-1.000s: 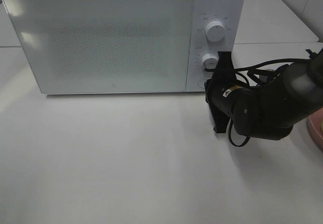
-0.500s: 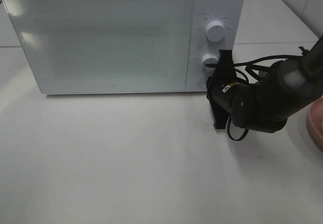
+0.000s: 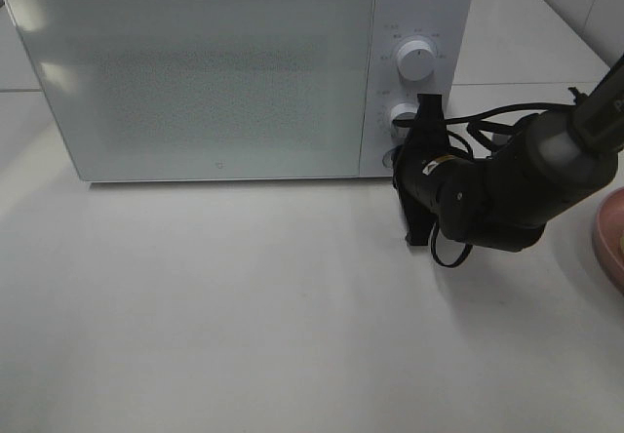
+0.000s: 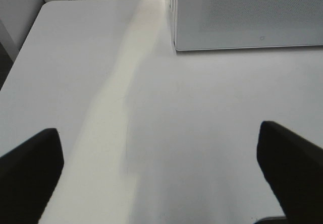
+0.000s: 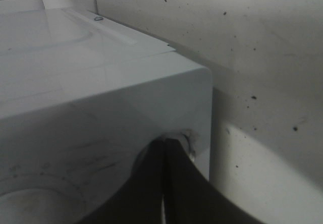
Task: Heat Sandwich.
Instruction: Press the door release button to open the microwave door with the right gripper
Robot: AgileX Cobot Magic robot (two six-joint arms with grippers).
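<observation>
Currently pressing, or about to press, with the black right pincer (image 5: pixel 165 151), clamped fully shut with nothing between its tips, at the lowest part of the control panel of the boxy white microwave oven (image 3: pixel 195 82) standing along the far edge of the pale white desk (image 3: pixel 244 316). Cannot tell from either view whether touching the panel or just short of it. Placed just below the smaller lower white dial (image 3: pixel 402 118) and well under the larger upper white dial (image 3: pixel 417 61). Frosted door (image 3: pixel 195 131) shut.

Over bare desk toward the near left corner, black left pincer (image 4: pixel 159 183) spread to the full, gripping nothing.

No sign of the sandwich in any view. Only a sliver of round pink plate (image 3: pixel 611 238) at the right edge of the desk, so probably resting there, beyond the picture.

Likely trouble from here:
- Sliding upward off the door release and nudging the lower dial, given narrow tips on a smooth face.
- Shoving the whole oven back toward the far edge, if pushing too hard on a slick desk.
- Missing the latch altogether and getting no open door.

As for writing: faint grey marks ringing both dials and a tiny mark (image 3: pixel 216 167) low on the door, all too small to read. No legible brand.
</observation>
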